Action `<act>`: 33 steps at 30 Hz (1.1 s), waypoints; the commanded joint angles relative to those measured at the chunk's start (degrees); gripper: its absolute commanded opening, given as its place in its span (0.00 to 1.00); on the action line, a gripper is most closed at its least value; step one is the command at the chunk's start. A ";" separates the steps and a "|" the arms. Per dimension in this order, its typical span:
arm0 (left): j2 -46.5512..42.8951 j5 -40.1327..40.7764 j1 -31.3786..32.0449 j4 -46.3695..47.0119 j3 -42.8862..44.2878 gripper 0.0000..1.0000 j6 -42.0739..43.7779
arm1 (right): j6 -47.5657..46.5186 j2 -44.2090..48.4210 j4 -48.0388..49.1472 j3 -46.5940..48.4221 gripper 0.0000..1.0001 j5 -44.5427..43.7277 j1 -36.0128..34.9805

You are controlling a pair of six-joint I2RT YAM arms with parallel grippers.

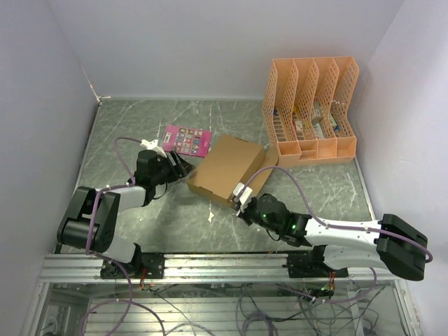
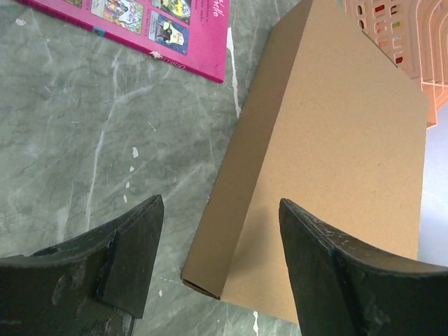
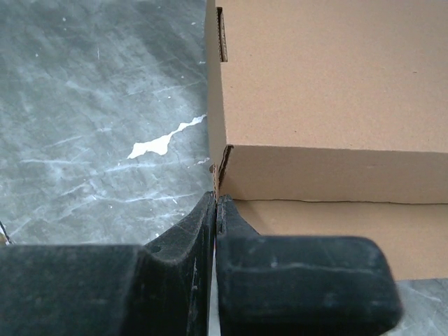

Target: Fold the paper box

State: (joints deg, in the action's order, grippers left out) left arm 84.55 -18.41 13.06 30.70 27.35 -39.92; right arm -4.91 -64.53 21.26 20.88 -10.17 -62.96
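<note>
The paper box (image 1: 227, 166) is a brown cardboard box lying closed and shallow on the table's middle, with a flap (image 1: 260, 180) jutting out at its near right. My left gripper (image 1: 183, 166) is open just left of the box. In the left wrist view its fingers (image 2: 133, 252) straddle the box's near corner (image 2: 210, 273) without touching it. My right gripper (image 1: 241, 203) is shut at the box's near side. In the right wrist view its closed tips (image 3: 215, 199) meet the lower corner of the box (image 3: 329, 84), over a flat cardboard flap (image 3: 336, 231).
A pink printed card (image 1: 186, 140) lies flat behind the left gripper, also in the left wrist view (image 2: 161, 28). An orange lattice file organizer (image 1: 311, 112) stands at the back right, close to the box's far corner. White specks (image 3: 157, 143) mark the grey marbled table.
</note>
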 commanded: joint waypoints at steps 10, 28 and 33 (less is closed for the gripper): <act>1.31 -3.76 -0.93 3.93 0.88 0.75 0.52 | 9.55 -0.32 -4.97 4.70 0.00 -3.71 0.19; 8.52 -13.23 -0.94 7.16 2.87 0.62 1.54 | 11.77 -4.64 -7.63 7.86 0.00 -0.83 2.05; 8.43 -13.66 0.04 5.26 3.44 0.62 2.80 | 12.13 -6.69 -8.83 9.58 0.00 0.90 3.02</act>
State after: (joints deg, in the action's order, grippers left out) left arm 92.60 -29.19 12.47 36.16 29.47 -39.22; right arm 6.20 -69.78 13.28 27.97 -9.98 -61.01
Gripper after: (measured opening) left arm 0.623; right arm 0.009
